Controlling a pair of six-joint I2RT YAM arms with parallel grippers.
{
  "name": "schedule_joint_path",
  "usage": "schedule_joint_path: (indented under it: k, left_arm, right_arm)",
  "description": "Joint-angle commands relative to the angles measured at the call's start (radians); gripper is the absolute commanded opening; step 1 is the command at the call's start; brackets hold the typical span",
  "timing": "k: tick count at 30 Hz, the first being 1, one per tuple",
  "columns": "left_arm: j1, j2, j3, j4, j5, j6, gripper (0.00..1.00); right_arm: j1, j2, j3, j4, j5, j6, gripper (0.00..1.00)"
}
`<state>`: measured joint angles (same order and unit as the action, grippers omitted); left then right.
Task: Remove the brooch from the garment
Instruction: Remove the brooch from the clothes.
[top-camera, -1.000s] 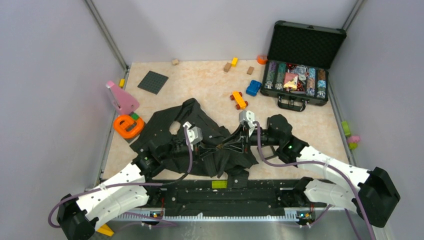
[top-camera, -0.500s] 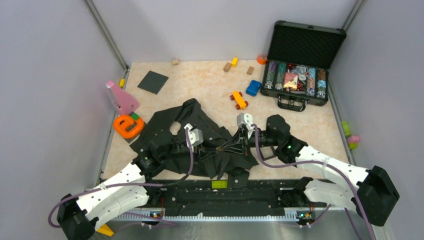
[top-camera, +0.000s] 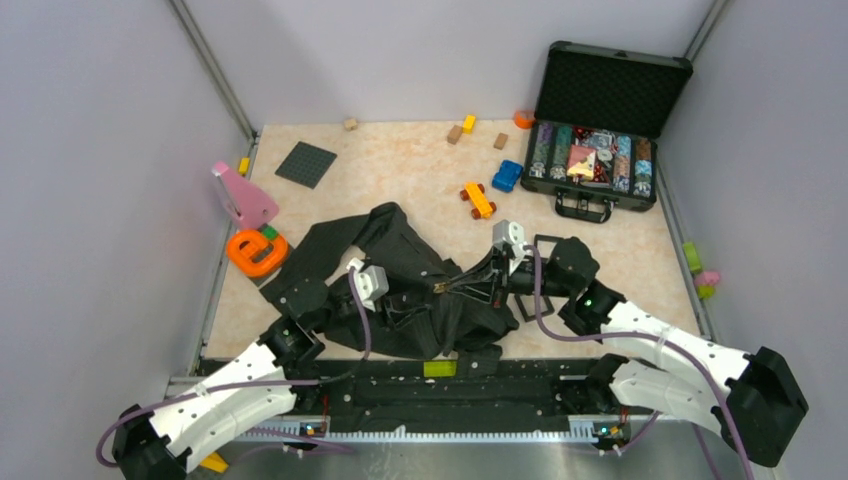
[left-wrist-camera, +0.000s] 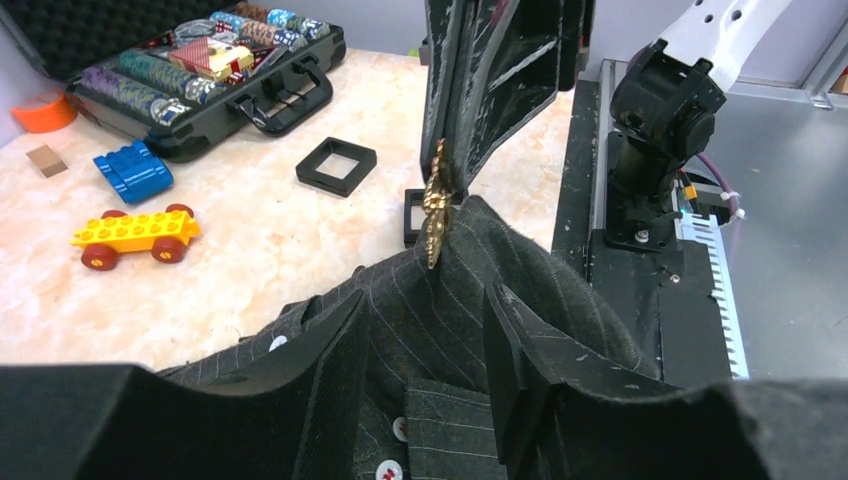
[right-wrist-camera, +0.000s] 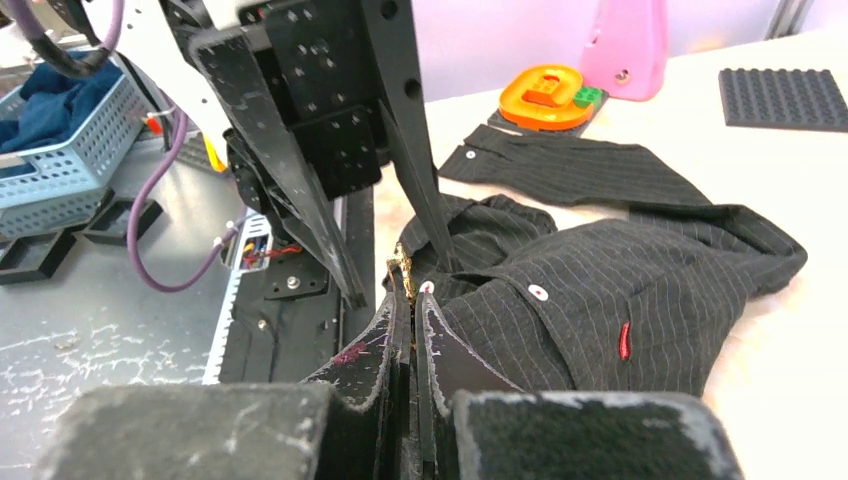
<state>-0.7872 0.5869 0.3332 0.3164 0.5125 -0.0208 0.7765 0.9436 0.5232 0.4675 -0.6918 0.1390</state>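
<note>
Robot lab test cell, not a home: plain grey walls w/ metal corner rails close in a marble-look table. On the near side of the right gripper is a black mounting rail w/ purple cables. Beyond this gripper lie only props, e.g. a toy car, a blue block and a black case of chips. Facing it, off the table edge, stands a blue wire basket.
</note>
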Motion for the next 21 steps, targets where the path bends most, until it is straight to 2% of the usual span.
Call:
schedule_joint_path:
  k: [1,11,15,21]
  left_arm:
    - [-0.004,0.029,0.012,0.101,-0.003,-0.019,0.48]
    - [-0.003,0.108,-0.003,0.272,0.037,-0.057,0.48]
    - [-0.004,0.118,0.003,0.283,0.047,-0.057,0.34]
    - [-0.003,0.098,0.001,0.273,0.057,-0.049,0.32]
  right_arm:
    - [-0.005,0.001,0.015,0.138,-0.055,0.051,0.00]
    - [-0.005,0.010,0.003,0.189,-0.057,0.083,0.00]
    - [-0.005,0.013,0.001,0.198,-0.062,0.090,0.00]
    - [-0.005,0.022,0.002,0.198,-0.067,0.090,0.00]
